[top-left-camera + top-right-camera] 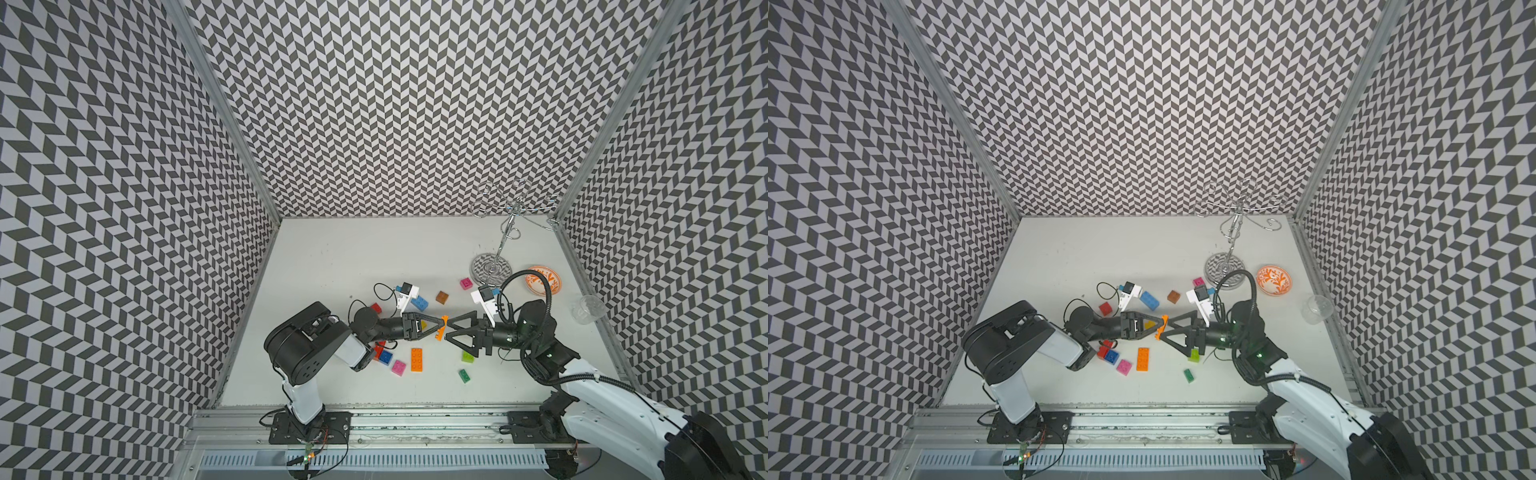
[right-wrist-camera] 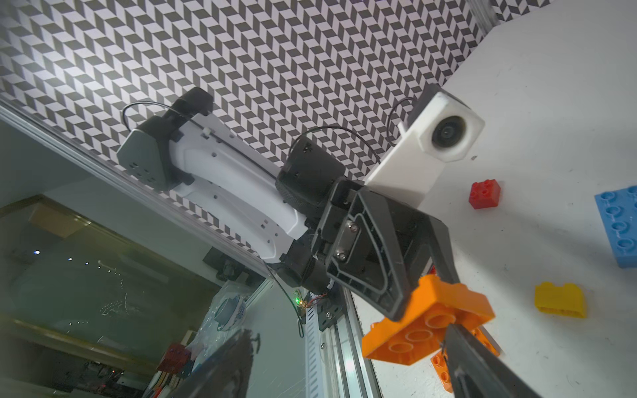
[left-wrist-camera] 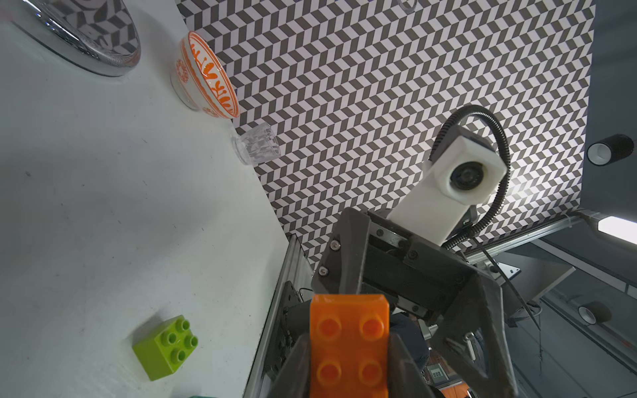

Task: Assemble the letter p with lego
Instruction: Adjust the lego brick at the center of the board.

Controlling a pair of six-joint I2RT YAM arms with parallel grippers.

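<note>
Above the middle of the table (image 1: pixel 353 257), the left gripper (image 1: pixel 441 328) pinches an orange oblong brick (image 3: pixel 348 344) across its narrow width, clear of the surface. The studs face back toward the left wrist and the hollow underside faces the right gripper (image 1: pixel 448 333). That gripper stands nose to nose with the left one, its jaws spread wide and holding nothing. In the right wrist view one right finger (image 2: pixel 482 365) crosses in front of the brick while its partner sits well apart; whether it touches the plastic cannot be told.

The pose reads as a mid-air handover or regrip. Gripping the brick by its sides leaves the long ends free for the other gripper, probably so the brick can be turned or pressed onto another piece.

No letter is built yet, and the other bricks lie loose below. A second orange brick (image 1: pixel 417 359), a pink brick (image 1: pixel 399 367) and a blue brick (image 1: pixel 385 357) lie near the left arm. A lime brick (image 1: pixel 468 356) and a green brick (image 1: pixel 464 375) lie nearer the right arm. A yellow brick (image 2: pixel 560 299) lies beneath the left gripper. The bowl (image 1: pixel 544 281), the clear cup (image 1: pixel 588 309) and the metal stand (image 1: pixel 491 266) sit off to one side, well apart from the work.
</note>
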